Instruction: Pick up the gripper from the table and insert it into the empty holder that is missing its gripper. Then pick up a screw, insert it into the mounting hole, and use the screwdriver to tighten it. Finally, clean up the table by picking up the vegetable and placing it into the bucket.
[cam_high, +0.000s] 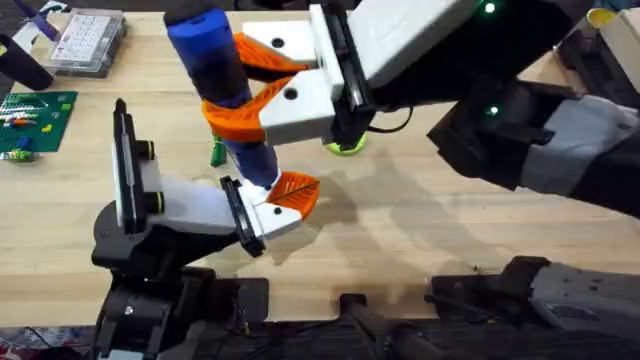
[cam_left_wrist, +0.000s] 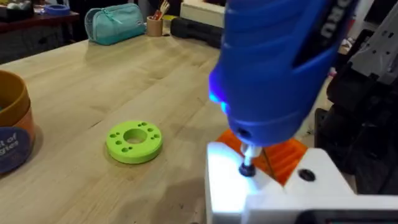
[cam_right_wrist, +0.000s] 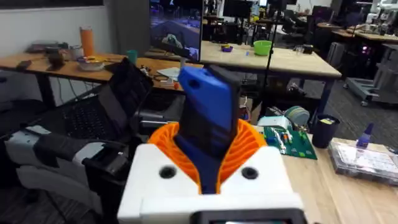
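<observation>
Between the orange pads of the right gripper (cam_high: 262, 85): the screwdriver (cam_high: 222, 70), clamped upright by its blue handle, metal tip down on a white part (cam_left_wrist: 249, 193) at the left gripper (cam_high: 285, 200). Left gripper's opening: cannot tell. Beyond the tip, apart on the table (cam_left_wrist: 112, 81): lime-green ring (cam_left_wrist: 134, 141) and, off to its side, the bucket (cam_left_wrist: 12, 127).

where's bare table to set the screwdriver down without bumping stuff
Bare wood lies right of the lime-green ring, toward the table's near edge. It is crowded at centre-left, where the right gripper clamps the screwdriver above the left gripper. Far-left edge holds a green board and a parts box.
</observation>
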